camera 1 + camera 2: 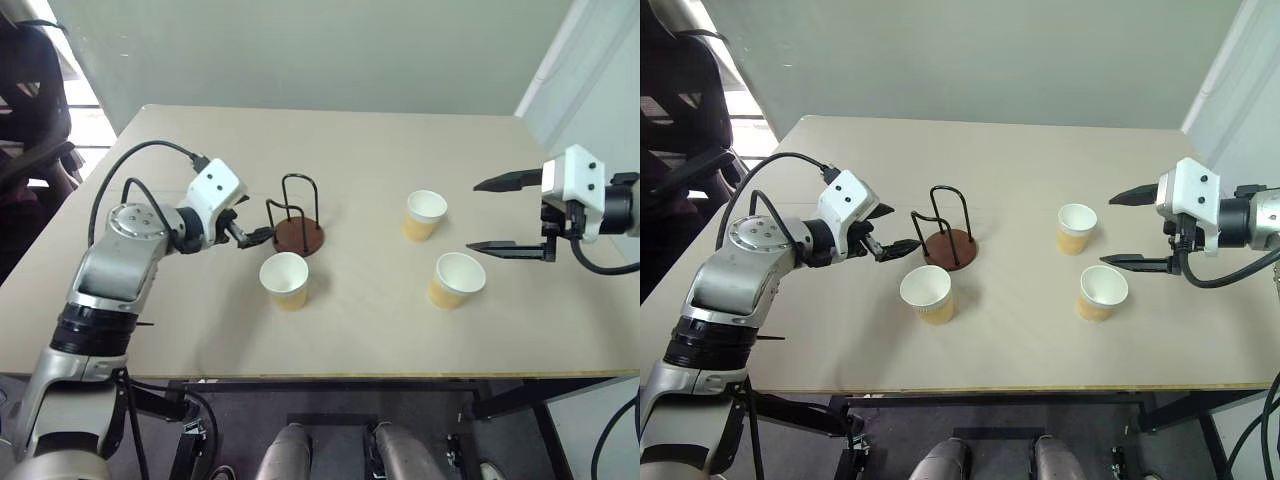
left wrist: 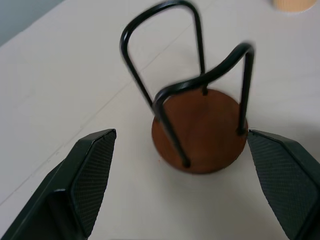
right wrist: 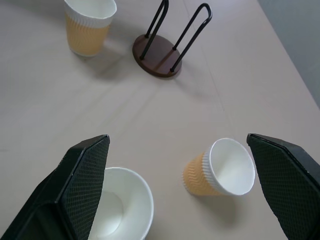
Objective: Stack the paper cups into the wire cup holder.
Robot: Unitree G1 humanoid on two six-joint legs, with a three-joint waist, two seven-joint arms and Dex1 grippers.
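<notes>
The wire cup holder (image 1: 298, 228), a brown disc with two black wire loops, stands empty near the table's middle. Three paper cups stand upright around it: one (image 1: 285, 280) just in front of the holder, one (image 1: 425, 214) to its right, one (image 1: 456, 279) at the front right. My left gripper (image 1: 250, 224) is open, close to the holder's left side; the left wrist view has the holder (image 2: 200, 127) between the spread fingers. My right gripper (image 1: 500, 215) hangs open above the table just right of the two right-hand cups (image 3: 220, 170) (image 3: 117, 207), holding nothing.
The beige table (image 1: 350, 150) has bare room at the back and far left. A dark chair (image 1: 30, 90) stands off its left edge, and a pale wall runs behind.
</notes>
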